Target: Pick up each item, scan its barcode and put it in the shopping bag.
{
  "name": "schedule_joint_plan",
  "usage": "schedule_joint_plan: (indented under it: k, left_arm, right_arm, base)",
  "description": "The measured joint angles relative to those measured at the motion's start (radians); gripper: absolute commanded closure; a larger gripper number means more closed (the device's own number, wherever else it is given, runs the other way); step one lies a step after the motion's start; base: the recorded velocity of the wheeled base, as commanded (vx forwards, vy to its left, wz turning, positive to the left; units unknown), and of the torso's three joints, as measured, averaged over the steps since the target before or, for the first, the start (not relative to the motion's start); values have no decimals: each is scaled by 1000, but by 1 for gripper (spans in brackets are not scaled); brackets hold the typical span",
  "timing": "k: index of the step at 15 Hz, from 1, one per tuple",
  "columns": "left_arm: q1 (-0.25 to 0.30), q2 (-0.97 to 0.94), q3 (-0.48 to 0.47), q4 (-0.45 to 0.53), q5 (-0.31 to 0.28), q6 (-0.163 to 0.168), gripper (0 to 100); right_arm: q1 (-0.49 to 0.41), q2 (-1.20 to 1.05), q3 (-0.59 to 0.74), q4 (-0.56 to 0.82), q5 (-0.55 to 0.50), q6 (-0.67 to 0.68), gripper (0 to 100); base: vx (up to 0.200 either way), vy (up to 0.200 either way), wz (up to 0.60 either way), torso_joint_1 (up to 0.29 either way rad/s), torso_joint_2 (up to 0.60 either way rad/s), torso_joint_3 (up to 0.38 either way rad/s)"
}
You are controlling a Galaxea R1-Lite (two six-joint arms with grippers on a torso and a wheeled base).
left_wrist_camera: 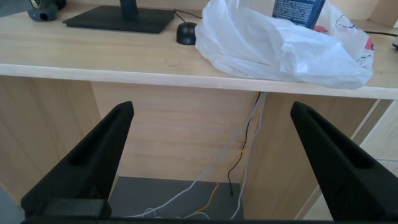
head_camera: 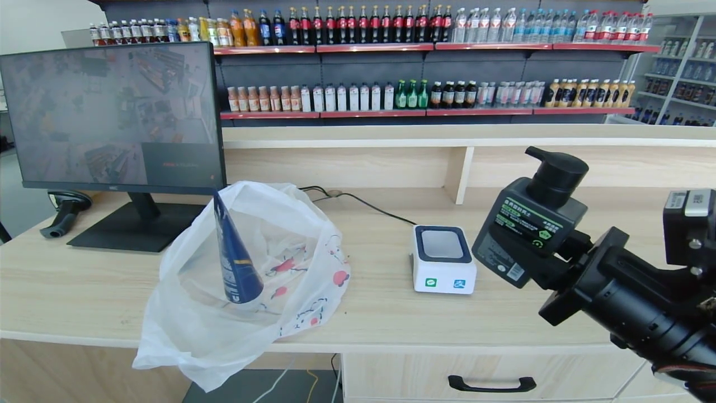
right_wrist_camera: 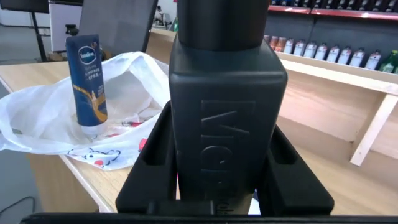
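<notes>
The right gripper, clamped on the pump bottle, holds it tilted, pump toward 1 o'clock, with the scanner just beside it at 9 o'clock.

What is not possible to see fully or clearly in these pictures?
1. Right wrist view: the pump head of the black pump bottle is cut off by the top edge.
2. Left wrist view: the blue tube is cut off by the top edge, and its lower end is hidden behind the shopping bag.
3. Head view: the print on the bottle's label is too small to read.
</notes>
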Motion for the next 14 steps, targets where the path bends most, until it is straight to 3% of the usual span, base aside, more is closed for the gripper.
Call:
schedule_joint_plan:
  k: [4,8,14]
  left_arm:
    - [0,0,0,0,0,0,0]
    - [0,0,0,0,0,0,0]
    - [0,0,0,0,0,0,0]
  right_arm:
    - [-24,11,4,-1,-31,-46,100]
    - [-31,21,0,-1,-268,35,100]
    - [-42,35,-15,0,-296,24,100]
  base:
    - [0,0,0,0,0,0]
    - [0,0,0,0,0,0]
    - [0,0,0,0,0,0]
